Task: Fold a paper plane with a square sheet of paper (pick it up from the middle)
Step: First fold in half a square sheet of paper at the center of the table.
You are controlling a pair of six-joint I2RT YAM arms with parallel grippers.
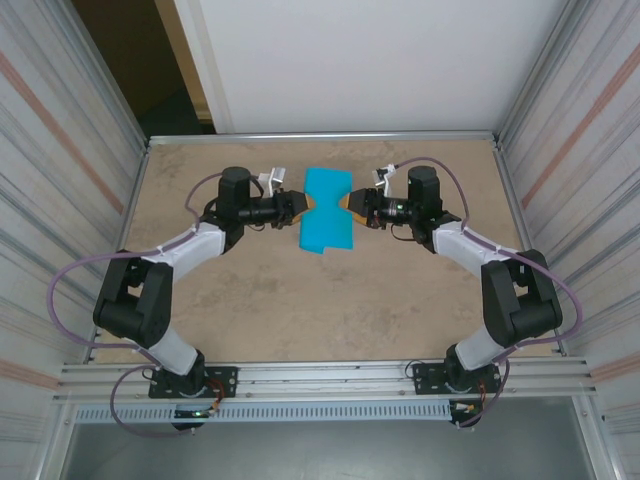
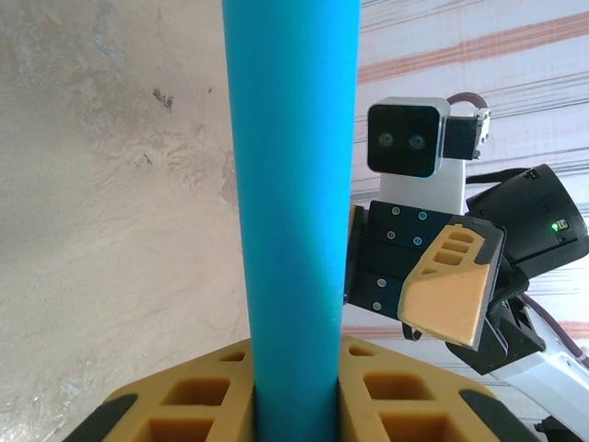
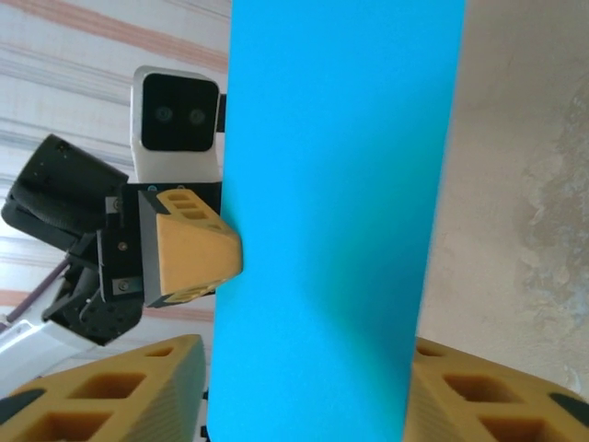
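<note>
The big tan table (image 1: pixel 300 310) lies under everything. The square sheet of paper (image 1: pixel 327 218) is over the table's far middle, between the two arms, and it is squeezed thin at its waist. The left gripper (image 1: pixel 297 206) is almost closed and pinches the paper's left side. The right gripper (image 1: pixel 346 203) is about half open with the paper's right side between its jaws. I cannot tell if it presses. If it bites crooked or pulls, the thin paper may crumple, rip or slip out.

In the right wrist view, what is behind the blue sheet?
Behind the square sheet of paper is the left gripper: one finger and its wrist camera show past the edge; the other finger is covered.
</note>
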